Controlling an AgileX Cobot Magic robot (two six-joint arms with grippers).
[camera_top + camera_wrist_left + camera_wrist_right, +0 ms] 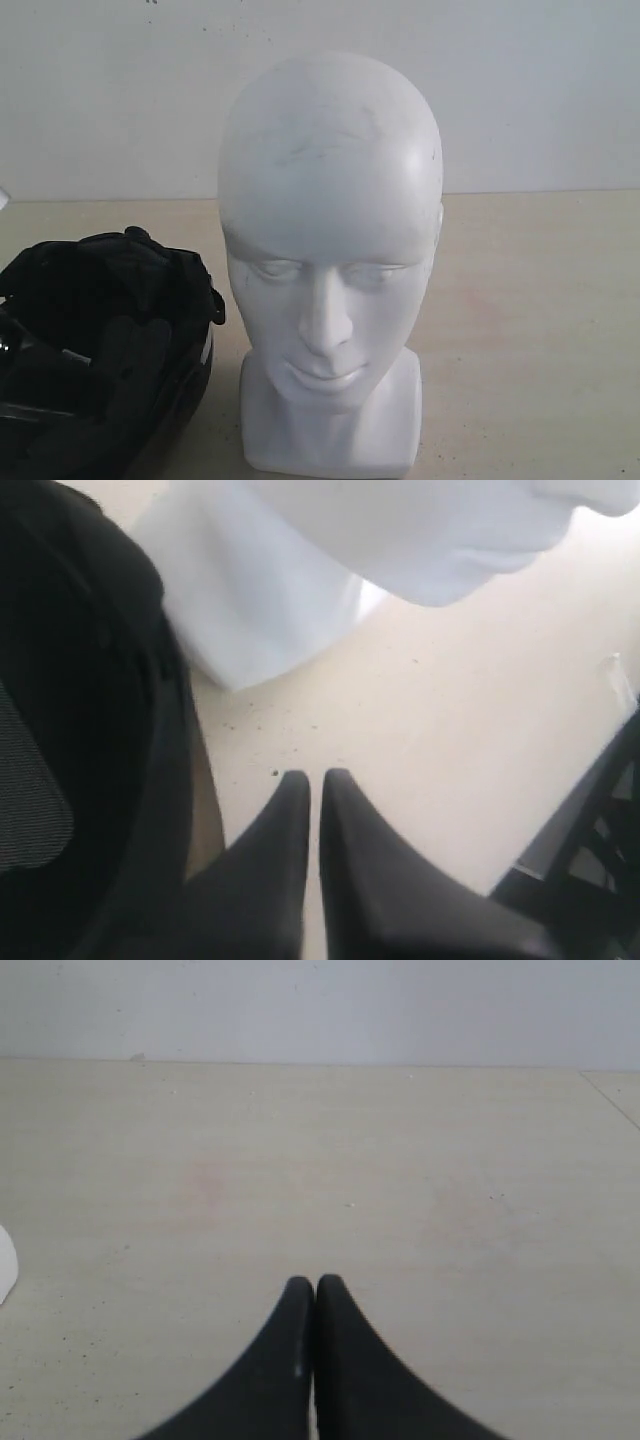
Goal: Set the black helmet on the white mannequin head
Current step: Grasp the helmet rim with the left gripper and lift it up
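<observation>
Left tool [315,778]: fingers pressed nearly together, holding nothing, poised just beside the black helmet [90,730]. Right tool [315,1285]: fingers together, empty, over bare bench [450,1160]. The helmet lies lining-up beside the white mannequin head [330,250], ungrasped. Judged step: approach. The next move requires spreading the fingers, gripping the rim and inverting the helmet. The exterior view shows neither tool; only the wrist views do.

No writing, brand, number or sign can be read in any view. The black helmet [100,350] shows only a small pale strip at its rim, too blurred to tell if it carries print. The white mannequin head [330,250] bears only faint grey scuffs.
</observation>
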